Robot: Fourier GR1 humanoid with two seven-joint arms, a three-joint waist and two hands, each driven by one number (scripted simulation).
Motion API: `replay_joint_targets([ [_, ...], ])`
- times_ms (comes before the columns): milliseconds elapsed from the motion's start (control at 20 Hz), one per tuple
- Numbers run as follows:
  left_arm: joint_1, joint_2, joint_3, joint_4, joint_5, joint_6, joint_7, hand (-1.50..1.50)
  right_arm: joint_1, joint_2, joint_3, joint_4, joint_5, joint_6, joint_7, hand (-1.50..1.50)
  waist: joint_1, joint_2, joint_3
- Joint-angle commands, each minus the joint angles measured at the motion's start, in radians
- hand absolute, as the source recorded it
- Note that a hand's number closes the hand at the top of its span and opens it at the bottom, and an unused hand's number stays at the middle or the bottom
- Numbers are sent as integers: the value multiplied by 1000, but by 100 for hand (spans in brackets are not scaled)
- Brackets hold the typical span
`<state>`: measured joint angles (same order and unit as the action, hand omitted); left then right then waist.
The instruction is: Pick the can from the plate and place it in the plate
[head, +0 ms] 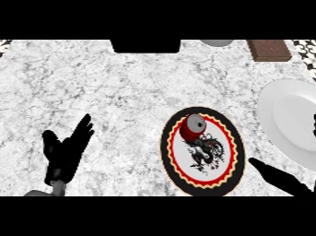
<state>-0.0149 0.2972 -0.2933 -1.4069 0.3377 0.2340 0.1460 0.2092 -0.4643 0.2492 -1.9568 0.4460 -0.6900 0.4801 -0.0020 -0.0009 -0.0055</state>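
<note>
Nearest, the right hand [303, 177] spreads wide and holds nothing, right of the patterned red-rimmed plate [176, 173] where the red metal can [193, 129] lies untouched. Grasping and moving it to the plain white plate [289, 117] at far right remain; the left hand [68, 147] rests open on the marble bench [106, 87]

The left hand [65, 150], at the lower left of the frame, was matte black all over, with slim tapering fingers and a shorter thumb. Below it sat a boxy black wrist joined to a grey forearm [41, 192]. The right hand [303, 182], at the lower right, was equally black and unmarked.
</note>
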Motion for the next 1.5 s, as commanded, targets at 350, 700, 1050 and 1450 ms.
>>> replay_joint_targets([
  [350, -30, -24, 3, 16, -17, -8, 18, 0, -305, 16, 146, -99, 249, 447, 681, -150, 20, 3, 3],
  [700, 25, -23, 18, -9, -26, -29, 1, 0, -480, 251, 229, 126, 438, 496, 776, -150, 17, 1, 4],
  [1050, 13, -60, 18, 30, -70, -11, -13, 0, -512, 415, 235, 192, 440, 555, 795, -150, 6, 1, 5],
  [1450, 40, -54, 62, 28, -72, -77, -22, 0, -537, 457, 126, 356, 453, 540, 662, -150, 6, 1, 5],
])
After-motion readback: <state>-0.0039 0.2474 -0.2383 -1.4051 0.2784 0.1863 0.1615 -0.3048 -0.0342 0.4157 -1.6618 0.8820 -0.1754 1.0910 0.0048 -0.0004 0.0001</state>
